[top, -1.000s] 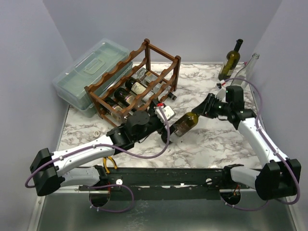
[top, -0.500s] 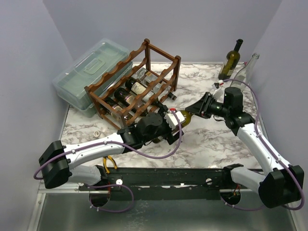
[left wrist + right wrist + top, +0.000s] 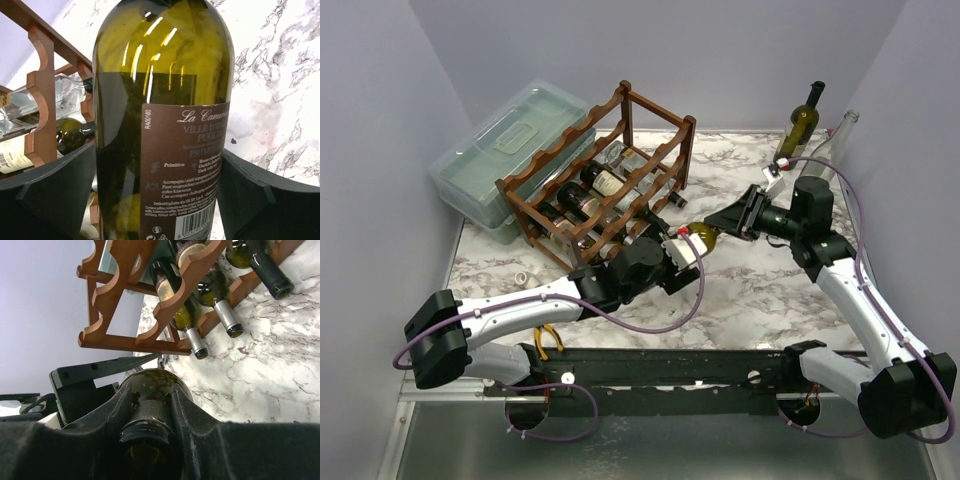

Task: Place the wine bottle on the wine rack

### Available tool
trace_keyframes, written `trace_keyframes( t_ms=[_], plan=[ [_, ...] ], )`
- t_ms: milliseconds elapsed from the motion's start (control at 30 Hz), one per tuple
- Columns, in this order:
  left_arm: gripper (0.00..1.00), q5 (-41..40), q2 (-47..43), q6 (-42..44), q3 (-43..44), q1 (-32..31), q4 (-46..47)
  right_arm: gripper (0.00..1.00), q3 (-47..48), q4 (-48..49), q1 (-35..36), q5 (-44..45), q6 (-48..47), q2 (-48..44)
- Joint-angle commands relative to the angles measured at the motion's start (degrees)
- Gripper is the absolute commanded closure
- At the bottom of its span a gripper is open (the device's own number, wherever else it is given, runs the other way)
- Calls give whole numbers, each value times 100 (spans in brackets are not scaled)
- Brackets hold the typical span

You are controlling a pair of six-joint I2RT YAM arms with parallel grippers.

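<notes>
The wine bottle (image 3: 704,236), olive-green glass with a brown label, hangs tilted, neck up, above the table between both grippers. My left gripper (image 3: 681,247) is closing on its body; in the left wrist view the bottle (image 3: 160,90) fills the gap between the black fingers (image 3: 55,185). My right gripper (image 3: 736,221) is shut on the neck; in the right wrist view the fingers (image 3: 186,410) clamp the neck below the shoulder (image 3: 156,381). The wine rack (image 3: 620,105), a reddish-brown wavy frame, stands just behind and left of the bottle and also shows in the wrist views (image 3: 41,95) (image 3: 125,342).
Several bottles (image 3: 582,200) lie in the rack's lower tiers, necks pointing out (image 3: 227,320). A translucent lidded box (image 3: 505,145) sits behind the rack. A dark green bottle (image 3: 800,125) and a clear bottle (image 3: 836,145) stand at the back right. Yellow-handled pliers (image 3: 544,341) lie at the near edge.
My left gripper came down and began closing on the bottle's body. The right gripper lifted the neck, and the bottle tipped neck-up.
</notes>
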Motion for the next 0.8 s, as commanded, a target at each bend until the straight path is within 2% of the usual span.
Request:
trace_keyframes(
  t_ms=[0,100,133,267,333,500,567,667,767],
  plan=[
    [15,-551,-62,318,130,7,-44,99,260,386,10,-678,375,-204],
    [41,-634,-115,505,112,7,-44,99,212,453,6,-819,336,-197],
    [52,-698,-137,580,99,7,-27,96,232,392,9,-837,234,-198],
    [89,-801,-285,1034,-34,7,61,67,481,-483,10,-687,-538,-131],
    [100,-719,-421,1279,-176,7,183,50,711,-1135,8,-580,-1095,-40],
    [100,-18,-798,2107,-602,-18,382,28,1172,-2666,10,-280,-2486,174],
    [100,279,-950,2565,-841,-45,476,23,1254,-3041,5,-179,-2860,204],
    [100,785,-1286,3275,-1209,-90,566,22,1350,-3627,6,-217,-3438,301],
    [100,1062,-1580,3656,-1448,-89,637,18,1188,-3715,279,-145,-3571,271]
  ],
)
